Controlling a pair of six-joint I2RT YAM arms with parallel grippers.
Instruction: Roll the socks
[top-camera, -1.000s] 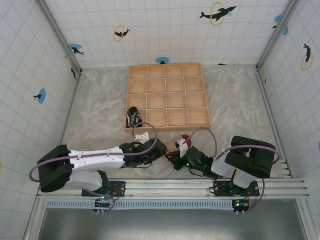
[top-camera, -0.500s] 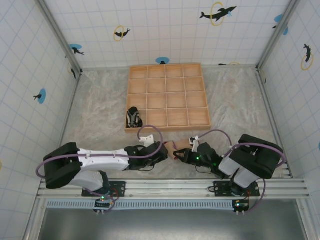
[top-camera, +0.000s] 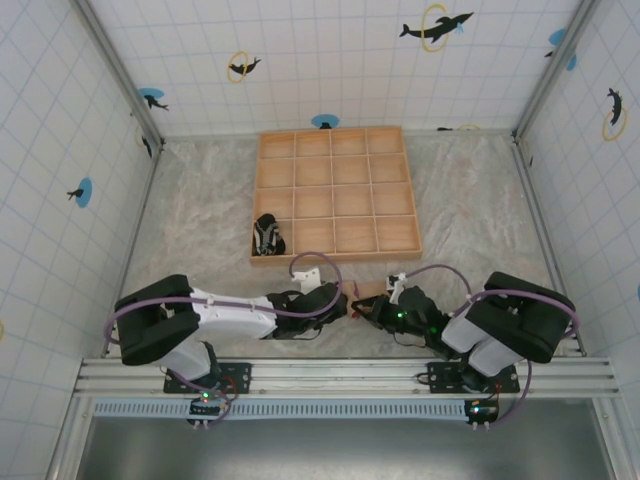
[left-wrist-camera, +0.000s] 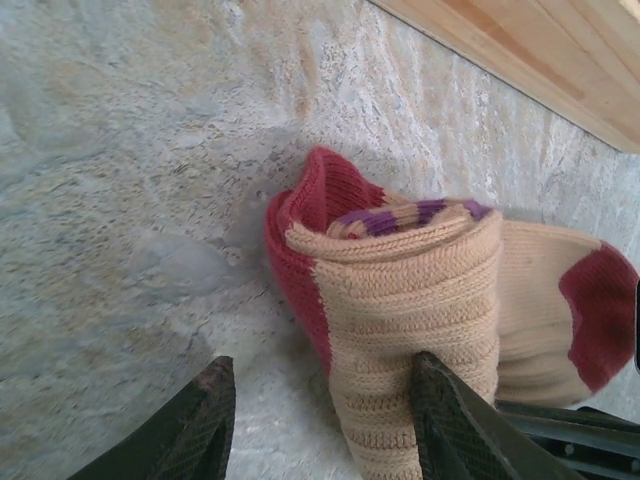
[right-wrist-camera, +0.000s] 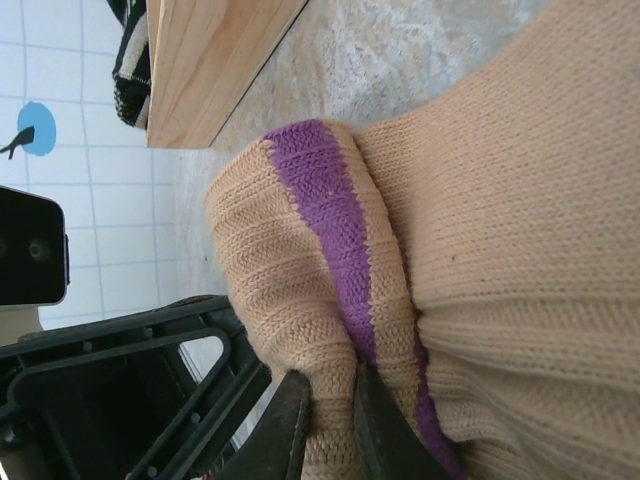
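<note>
The left arm (top-camera: 230, 315), a white shell with black joints and a looping purple cable, lies low along the near edge of the table (top-camera: 190, 220). The table top is mottled beige and grey, like polished stone. The left hand (top-camera: 343, 302) points to the right. In the left wrist view its two dark, tapered fingers (left-wrist-camera: 205, 425) stand apart, with the rolled sock between them. One finger lies against the knit and the other has bare table between itself and the sock, so this hand is not clamped.

The black-and-white striped sock (top-camera: 266, 236) lies bunched in the near-left corner compartment of the wooden tray (top-camera: 335, 257). The tray is a shallow square box of pale wood, divided into sixteen cells. There is wide bare table to the left of the tray and also to its right. In front of it there is a narrow strip before the metal rail (top-camera: 340, 372).

On this strip, just in front of the tray's near wall, lies the tan sock (left-wrist-camera: 420, 300). It is ribbed knit, folded over itself into a thick soft roll, with dark red toe and heel patches and purple stripes at the cuff.

The right hand (right-wrist-camera: 330, 380) has its thin fingers (right-wrist-camera: 290, 430) pressed together on a fold of the tan cuff, beside a purple stripe. The right arm (top-camera: 515, 325) is black and bulky, bent near the right side. The walls (top-camera: 330, 60) are white tiles with blue lines, printed with dark dolphin shapes in yellow rings and on blue discs.
</note>
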